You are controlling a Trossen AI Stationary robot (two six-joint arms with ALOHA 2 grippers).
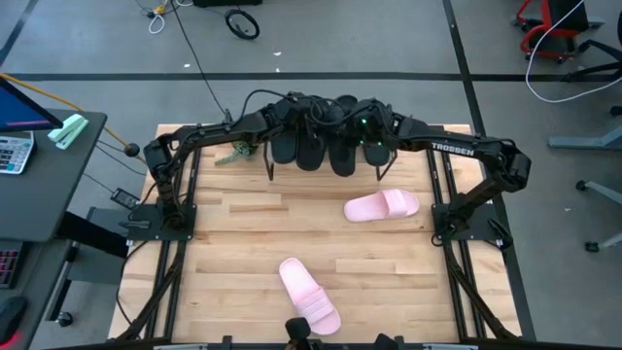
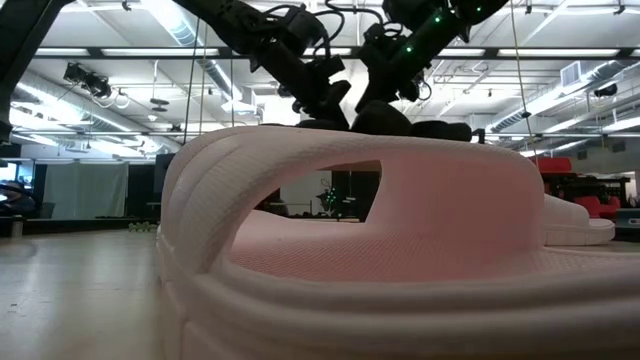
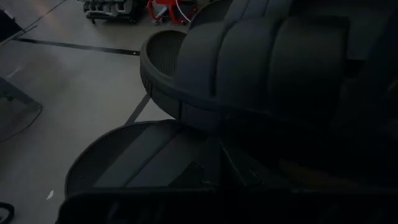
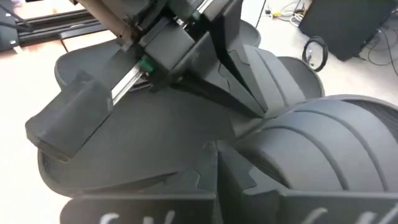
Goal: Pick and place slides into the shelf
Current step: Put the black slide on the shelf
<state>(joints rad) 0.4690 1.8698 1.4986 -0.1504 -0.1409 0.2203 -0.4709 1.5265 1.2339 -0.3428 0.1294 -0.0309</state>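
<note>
Both arms reach to the far edge of the tabletop (image 1: 243, 233), where the four black slides (image 1: 313, 146) sit in a row on the shelf (image 1: 271, 167). The left claw (image 1: 292, 115) and the right claw (image 1: 362, 124) are both over these black slides; both are clenched. One pink slide (image 1: 382, 206) lies near the shelf, and the other pink slide (image 1: 309, 295) lies at the near edge.

Both arms stretched far forward, left claw (image 1: 299, 115) beside right claw (image 1: 362, 126).
</note>
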